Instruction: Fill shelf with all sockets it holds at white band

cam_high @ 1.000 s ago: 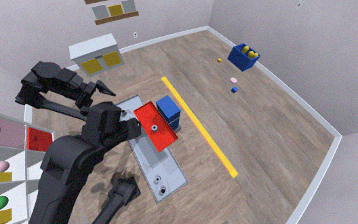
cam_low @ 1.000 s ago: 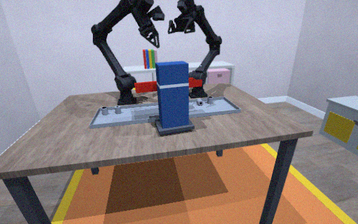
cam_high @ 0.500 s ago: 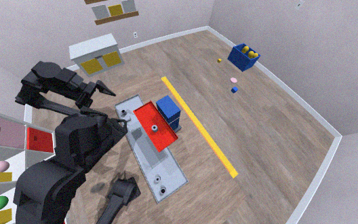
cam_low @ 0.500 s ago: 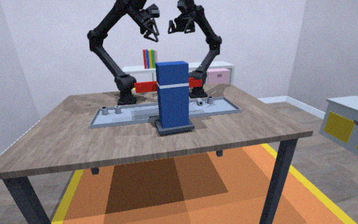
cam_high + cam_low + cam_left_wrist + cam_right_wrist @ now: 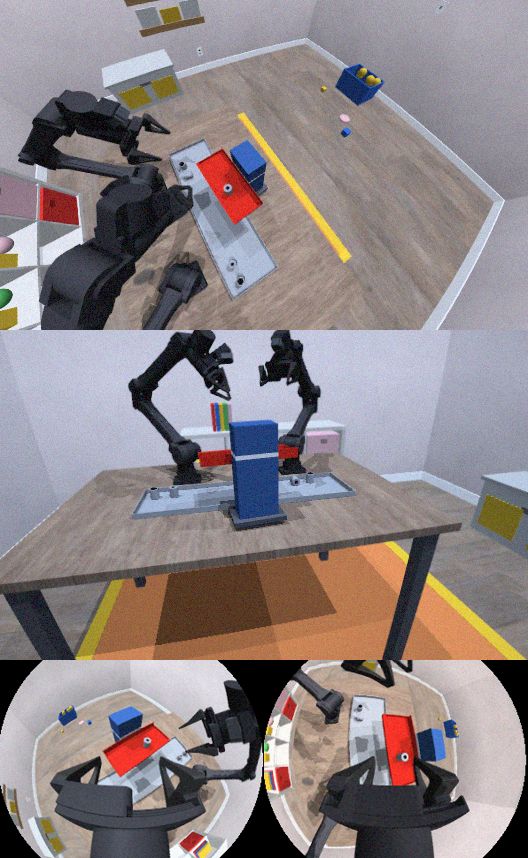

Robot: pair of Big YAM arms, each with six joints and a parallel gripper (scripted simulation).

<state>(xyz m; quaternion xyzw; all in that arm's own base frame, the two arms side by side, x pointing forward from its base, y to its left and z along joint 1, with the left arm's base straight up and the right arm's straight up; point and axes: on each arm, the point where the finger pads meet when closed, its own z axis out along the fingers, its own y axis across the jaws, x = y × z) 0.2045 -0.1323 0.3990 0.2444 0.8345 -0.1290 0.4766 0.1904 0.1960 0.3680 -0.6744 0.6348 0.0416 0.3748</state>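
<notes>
The table carried the tray and the post; beyond it stood the white cubby unit, with a red box in one compartment and a pink box in another. The long grey tray lay on the table and held four sockets; the blue post stood upright just beside it. The red shelf hung on the post over the tray, seemingly about level with the white band, though the post hid its middle from the exterior view. The blue bin, well apart on the floor, contained yellow balls.

The left gripper was spread wide with nothing in its grasp; the right gripper was released too, its fingers partly apart and holding nothing.

One socket stood upright inside the shelf's rim, near the middle of its length; in the tray, two stood upright at the right arm's end; at the left arm's end, one stood upright and one lay on its side.

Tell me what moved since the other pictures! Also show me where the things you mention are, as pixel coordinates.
The right gripper (image 5: pixel 183 195) (image 5: pixel 224 392) (image 5: pixel 182 739) (image 5: pixel 394 759) moved back, away from the red shelf (image 5: pixel 217 172) (image 5: pixel 215 458) (image 5: pixel 124 756) (image 5: pixel 399 732). I see nothing newly grabbed or let go. The shelf, its one socket (image 5: pixel 228 188) (image 5: pixel 147 742) (image 5: pixel 400 756) and the left gripper (image 5: pixel 165 146) (image 5: pixel 275 383) (image 5: pixel 130 759) (image 5: pixel 402 677) look the same.
</notes>
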